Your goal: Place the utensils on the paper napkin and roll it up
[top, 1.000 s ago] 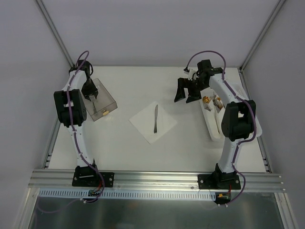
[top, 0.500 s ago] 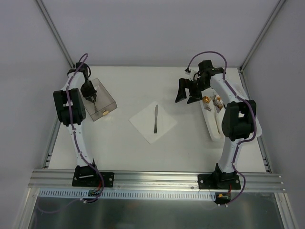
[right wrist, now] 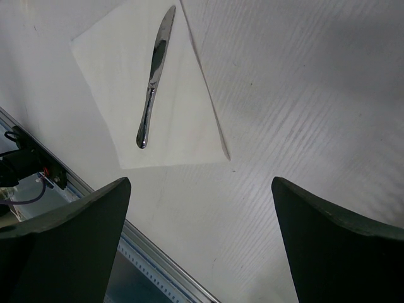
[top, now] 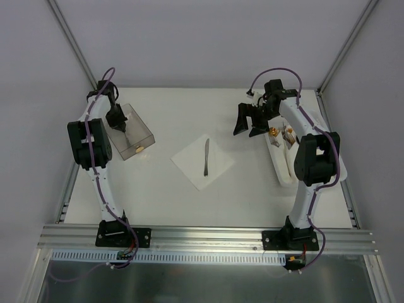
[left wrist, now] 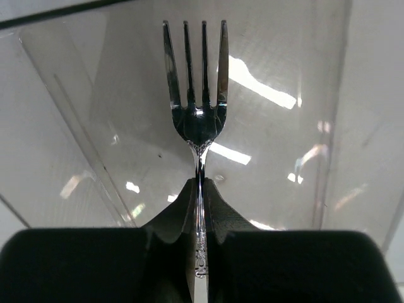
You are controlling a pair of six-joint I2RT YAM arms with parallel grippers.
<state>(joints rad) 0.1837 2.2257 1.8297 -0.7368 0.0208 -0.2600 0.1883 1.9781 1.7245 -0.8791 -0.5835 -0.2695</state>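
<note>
left gripper [left wrist: 200, 189] pinching fork [left wrist: 197, 120] handle at clear box [top: 142, 136], well left of paper napkin [top: 189, 163]; knife [top: 206, 158] lies on napkin; right gripper [top: 247, 121] agape, empty; lift clear of walls, lay beside knife

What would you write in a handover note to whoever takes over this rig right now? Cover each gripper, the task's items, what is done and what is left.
Left gripper: shut on the fork, at the clear plastic box.
Right gripper: open, empty, beside the white tray.
Done: knife lies on the paper napkin.
To do: carry the fork to the napkin, lay it beside the knife, roll the napkin up.
</note>
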